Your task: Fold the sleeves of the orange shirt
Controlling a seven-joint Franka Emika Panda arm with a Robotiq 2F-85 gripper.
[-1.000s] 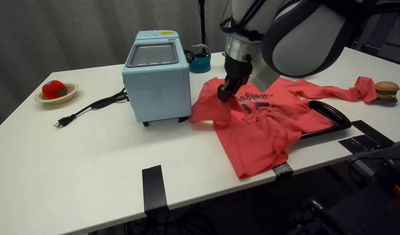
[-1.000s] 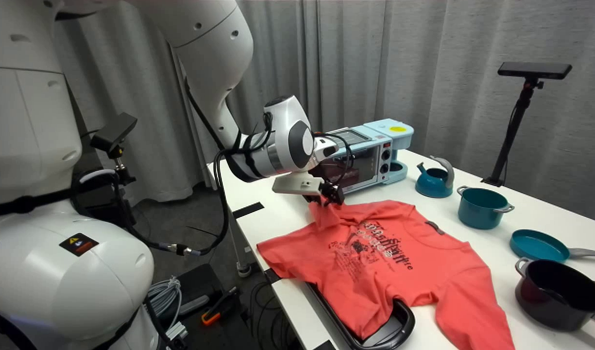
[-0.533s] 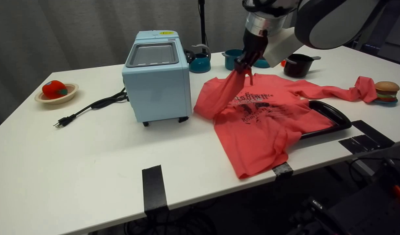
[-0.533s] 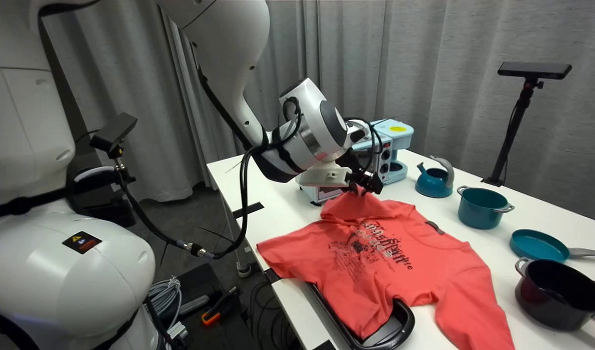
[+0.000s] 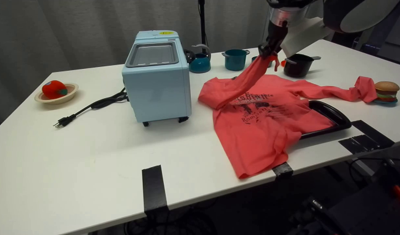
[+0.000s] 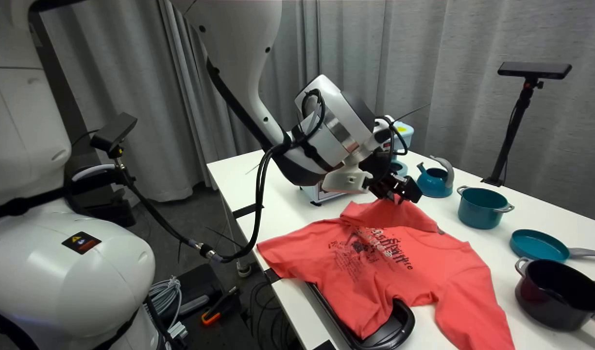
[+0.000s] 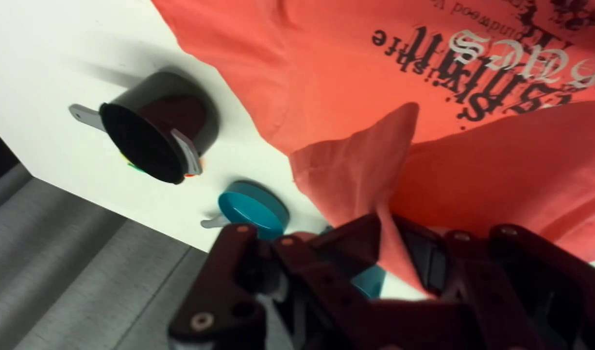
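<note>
Above the orange shirt (image 5: 260,127), the end effector (image 7: 390,243), pinching one sleeve (image 5: 242,83), has drawn it farther inward, apparently advancing that fold.

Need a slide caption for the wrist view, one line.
The jaws grip a sleeve of the printed orange shirt, with a black pot and teal pan on the white table.

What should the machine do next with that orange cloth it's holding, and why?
Probably lower the pincer toward the orange shirt, so the sleeve lies across it: the pincer grips the sleeve, which in both exterior views slopes up off the shirt to that raised grip instead of lying flat.
</note>
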